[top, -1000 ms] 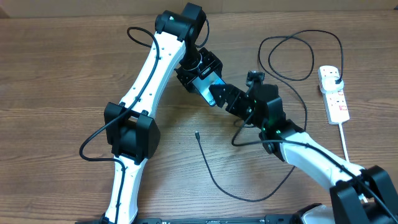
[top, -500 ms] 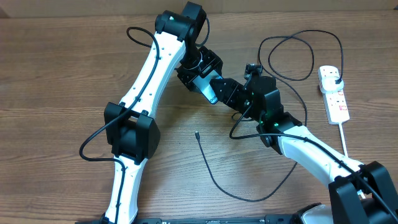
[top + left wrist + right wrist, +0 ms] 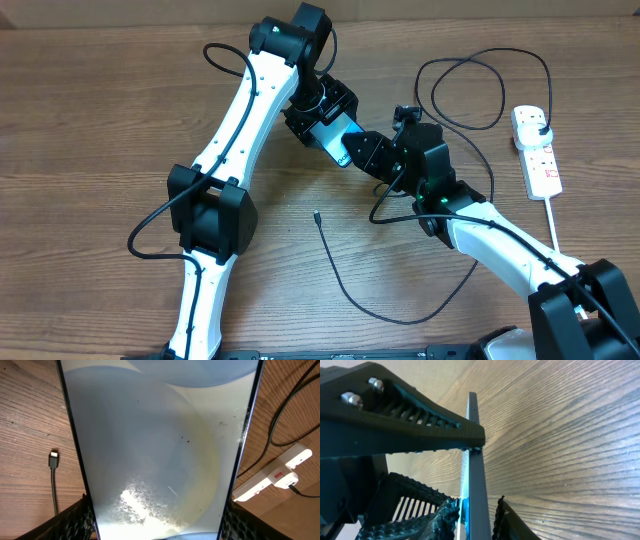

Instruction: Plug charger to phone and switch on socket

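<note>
Phone (image 3: 160,450) pinched by left gripper (image 3: 157,522); right gripper (image 3: 357,152) touches its edge, grip impossible to tell

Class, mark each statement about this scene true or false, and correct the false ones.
1. The left pincer holds the phone. True.
2. The charger's connector tip is plugged into the phone. False: it lies loose on the table, apart from the phone.
3. The charger's black plug sits in the socket. True.
4. The socket lies beside the left arm's base. False: it lies at the far side by the right arm.
</note>
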